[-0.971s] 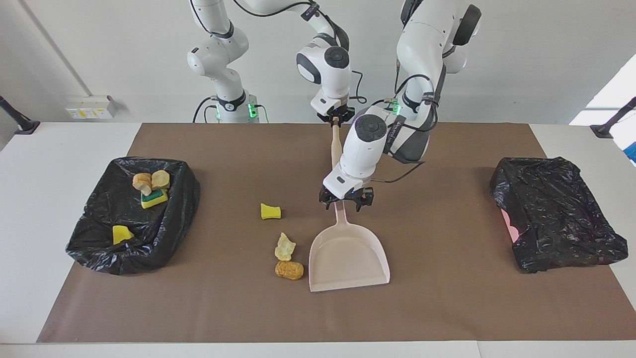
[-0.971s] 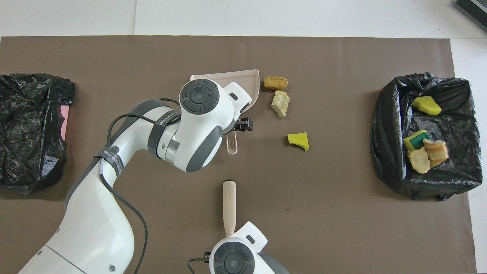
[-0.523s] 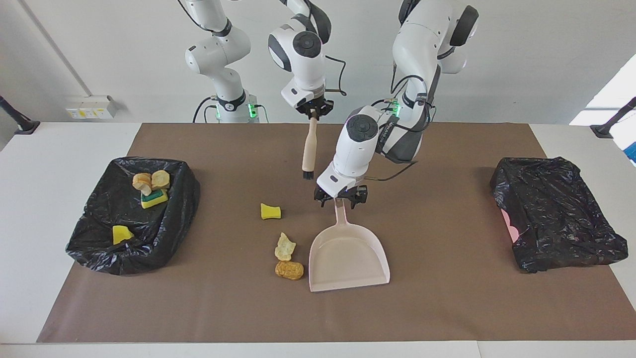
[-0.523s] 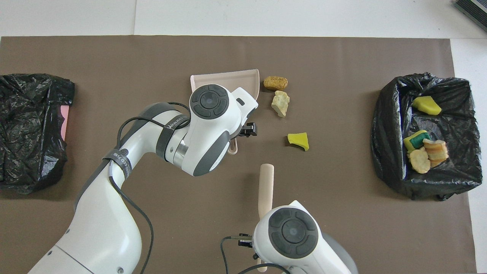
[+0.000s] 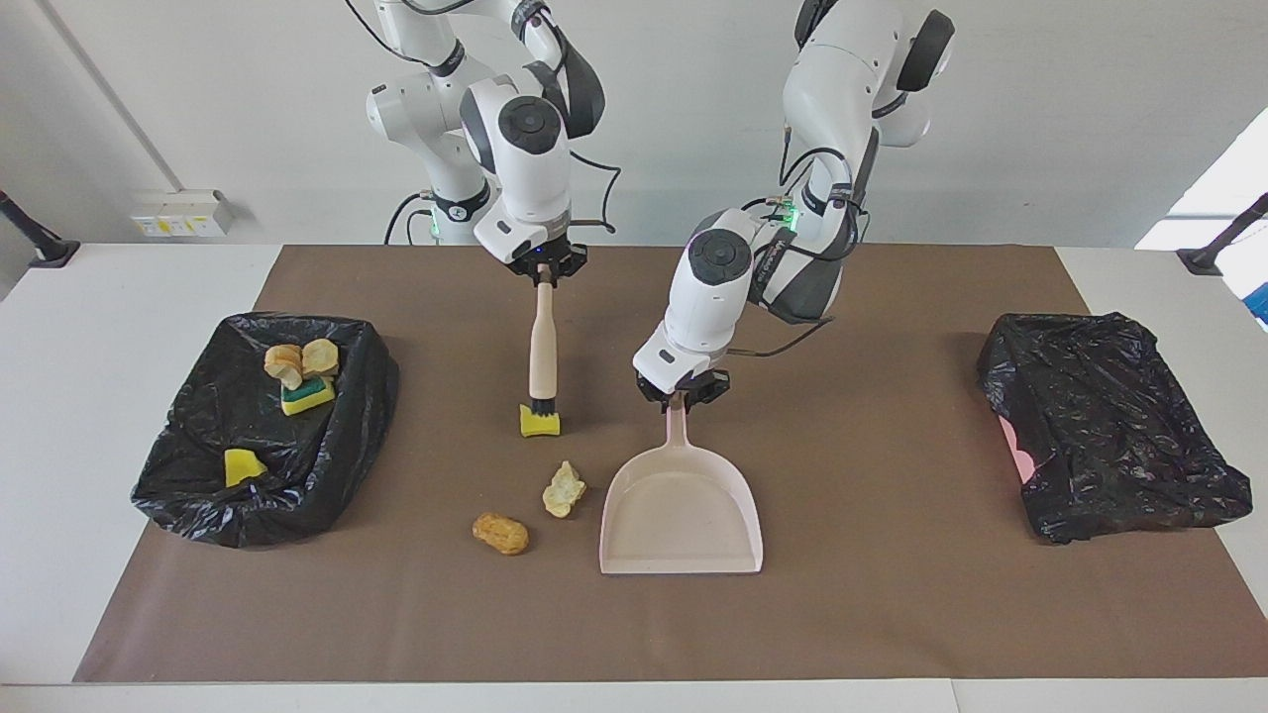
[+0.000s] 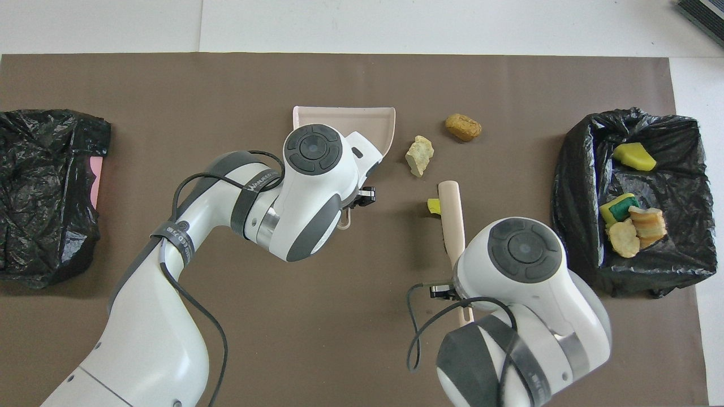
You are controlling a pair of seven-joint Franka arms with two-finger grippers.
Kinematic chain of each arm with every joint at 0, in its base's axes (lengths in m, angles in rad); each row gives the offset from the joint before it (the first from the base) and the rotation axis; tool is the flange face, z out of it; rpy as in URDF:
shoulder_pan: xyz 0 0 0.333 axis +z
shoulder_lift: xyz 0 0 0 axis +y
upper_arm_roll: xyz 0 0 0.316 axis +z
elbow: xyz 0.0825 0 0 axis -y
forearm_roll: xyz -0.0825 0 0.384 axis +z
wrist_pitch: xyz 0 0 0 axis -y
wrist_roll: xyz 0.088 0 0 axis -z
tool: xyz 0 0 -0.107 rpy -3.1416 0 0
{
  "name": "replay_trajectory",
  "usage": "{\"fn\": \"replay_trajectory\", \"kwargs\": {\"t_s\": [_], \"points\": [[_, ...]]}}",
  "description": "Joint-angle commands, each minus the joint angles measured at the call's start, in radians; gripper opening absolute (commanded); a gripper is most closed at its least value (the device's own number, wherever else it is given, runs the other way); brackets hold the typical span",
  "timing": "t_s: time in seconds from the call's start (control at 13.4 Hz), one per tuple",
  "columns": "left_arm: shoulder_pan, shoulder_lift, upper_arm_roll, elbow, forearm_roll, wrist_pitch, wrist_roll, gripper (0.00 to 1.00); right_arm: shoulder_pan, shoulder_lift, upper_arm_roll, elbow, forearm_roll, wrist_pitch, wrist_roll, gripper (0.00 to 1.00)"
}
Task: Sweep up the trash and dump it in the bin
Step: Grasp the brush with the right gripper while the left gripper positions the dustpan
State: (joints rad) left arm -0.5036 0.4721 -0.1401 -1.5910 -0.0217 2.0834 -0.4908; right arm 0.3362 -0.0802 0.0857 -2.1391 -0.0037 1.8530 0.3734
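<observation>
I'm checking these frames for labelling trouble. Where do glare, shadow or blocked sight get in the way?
Facing view: bright window glare at the edge past the closed bag; soft shadows, scraps clear. Overhead view: the right arm hides part of the brush, and the brush covers part of the yellow sponge piece; the open bin shows shiny folds.

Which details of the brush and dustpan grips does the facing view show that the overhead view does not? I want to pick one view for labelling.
Only the facing view shows the right gripper shut on the brush, its bristles above a yellow sponge chunk, and the left gripper at the dustpan handle.

Both views show the open bin interior from above; in the overhead view the arms' bodies cover both grips.

Both show the tan lump, the brown lump and the four scraps in that bin.
</observation>
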Motion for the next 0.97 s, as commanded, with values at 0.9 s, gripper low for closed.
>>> {"fn": "replay_trajectory", "kwargs": {"t_s": [0.9], "points": [[0.23,-0.23,0.019,-0.156,0.137,-0.18,1.396,0.0,-0.25,0.439,0.012,0.351,-0.346,0.186,-0.337,0.0]]}}
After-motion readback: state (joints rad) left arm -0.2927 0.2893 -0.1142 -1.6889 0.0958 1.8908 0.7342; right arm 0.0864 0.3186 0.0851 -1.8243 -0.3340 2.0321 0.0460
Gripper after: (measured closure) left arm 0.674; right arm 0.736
